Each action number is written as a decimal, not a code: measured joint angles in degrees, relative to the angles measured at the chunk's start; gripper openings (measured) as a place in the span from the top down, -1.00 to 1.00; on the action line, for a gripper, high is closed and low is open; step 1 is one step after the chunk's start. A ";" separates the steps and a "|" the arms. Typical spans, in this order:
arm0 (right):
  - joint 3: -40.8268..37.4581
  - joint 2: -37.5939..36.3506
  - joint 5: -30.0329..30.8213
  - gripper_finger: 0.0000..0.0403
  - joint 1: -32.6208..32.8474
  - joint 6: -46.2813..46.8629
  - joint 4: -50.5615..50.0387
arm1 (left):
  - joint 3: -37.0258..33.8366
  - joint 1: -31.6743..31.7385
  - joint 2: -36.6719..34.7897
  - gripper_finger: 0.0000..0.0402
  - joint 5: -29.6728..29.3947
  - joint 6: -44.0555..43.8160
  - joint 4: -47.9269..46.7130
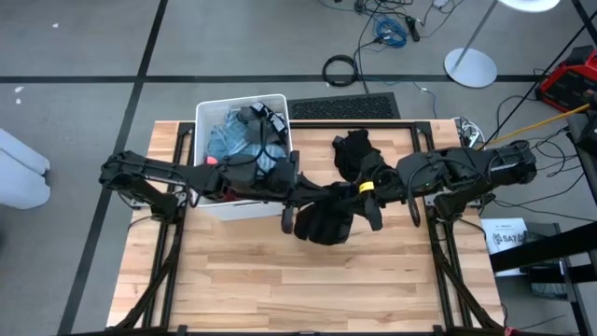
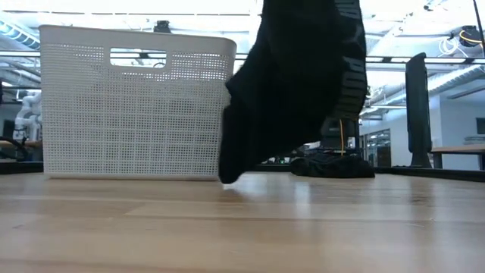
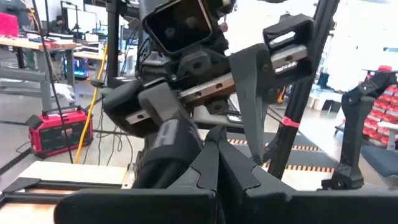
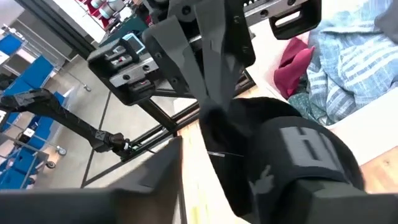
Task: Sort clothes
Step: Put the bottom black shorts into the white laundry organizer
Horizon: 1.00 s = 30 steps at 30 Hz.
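A black garment [image 1: 325, 222] with white lettering hangs between my two grippers over the middle of the table. Its lower tip [image 2: 226, 179] is close to the table top. My left gripper [image 1: 297, 205] reaches in level from the table's left and is shut on the garment's top. My right gripper [image 1: 359, 198] faces it from the right and is open, with one finger on either side of the same bunch of cloth [image 4: 292, 149]. More clothes [image 1: 238, 140], light blue, striped and magenta [image 4: 295, 65], fill the white bin [image 2: 136, 106]. My left gripper pinches a gathered bunch at the garment's top [image 3: 183, 146] between its two fingers [image 4: 211, 87], coming in level from the table's left. The rest of the garment hangs slack below the fingers. My right gripper: I cannot tell whether its spread fingers [image 3: 249, 81] touch the cloth that lies between them.
A second black pile [image 1: 354, 154] lies on the table at the far middle, behind the hanging garment [image 2: 333, 167]. The white bin [image 1: 201, 121] stands at the far left, close behind my left arm. Bare wood stretches along the near half of the table [image 1: 308, 289].
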 joint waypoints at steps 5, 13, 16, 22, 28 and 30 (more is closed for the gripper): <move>0.00 -1.42 -0.28 -0.22 0.01 -1.36 0.23 | 1.21 0.02 -0.02 0.99 0.00 0.81 -1.66; 0.07 -6.18 -2.96 -0.38 0.20 7.08 -16.52 | 6.52 0.05 -0.89 0.99 4.31 1.67 -2.50; 0.07 -7.15 -0.61 -0.36 1.02 10.84 -24.50 | 9.12 0.00 -1.25 1.00 5.45 2.32 -3.36; 0.07 -7.00 8.51 -0.26 2.93 10.47 -27.44 | 10.30 0.02 -1.28 1.00 4.63 1.92 -4.71; 0.07 -5.59 10.97 -0.18 2.94 9.79 -28.83 | 10.25 0.02 -0.78 1.00 0.56 -2.57 -11.34; -0.13 -4.80 10.70 -0.16 3.58 8.49 -30.90 | 10.25 0.13 -0.55 1.00 -0.62 -3.79 -12.84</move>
